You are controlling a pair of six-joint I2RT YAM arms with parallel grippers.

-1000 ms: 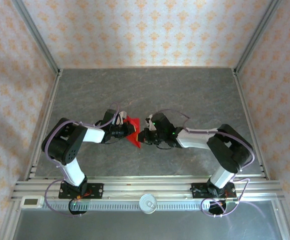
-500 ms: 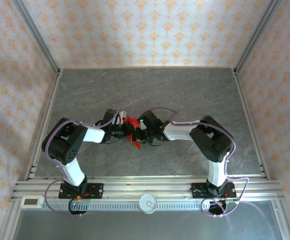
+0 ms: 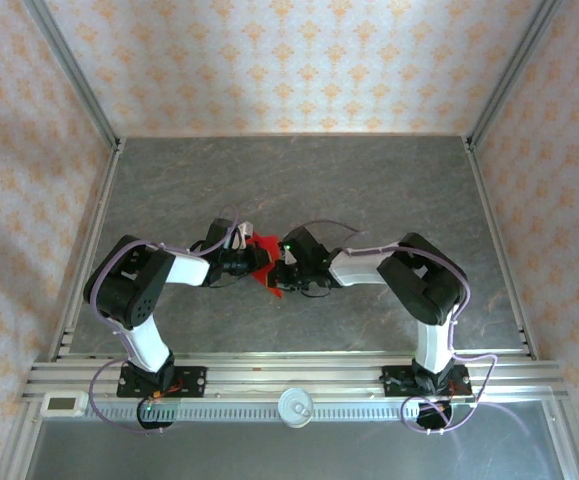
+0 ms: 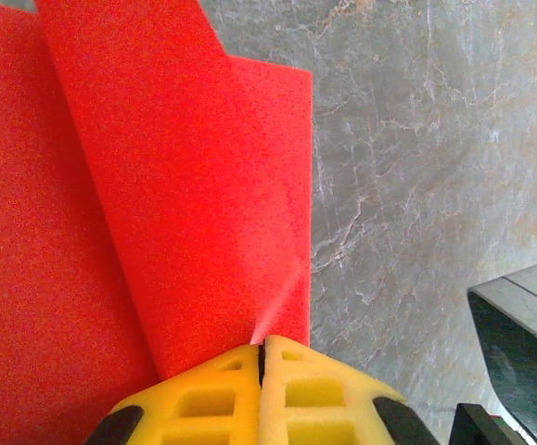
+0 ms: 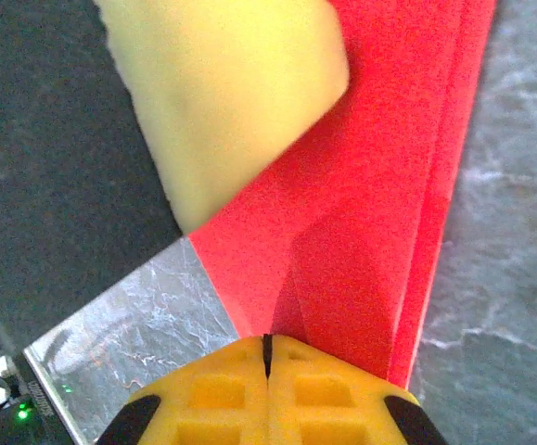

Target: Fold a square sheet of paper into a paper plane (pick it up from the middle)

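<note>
Count: we see two arms, two grippers and one red sheet of paper (image 3: 265, 260), folded into overlapping layers.
Where the sheet is: over the middle of the grey table (image 3: 389, 180), caught between the two grippers, which come at it from opposite sides.
Left gripper (image 4: 262, 357): clenched; its yellow fingertips meet, with an edge of the sheet pinched in the seam between them.
Right gripper (image 5: 268, 345): clenched likewise, pressing down on the sheet's layered edge where several red folds run into its closed tips.
Long axis: in the top view the sheet runs roughly from the far side towards the arm bases, leaning slightly right.
Pointing: its narrow tip points towards the near edge of the table; the broader end lies on the far side, by the left gripper.
Change from a second ago: the right arm's elbow has swung in from the right, and its gripper has slid left, closer to the left gripper. The left arm has stayed where it was. Less of the red sheet shows now between the two wrists.
</note>
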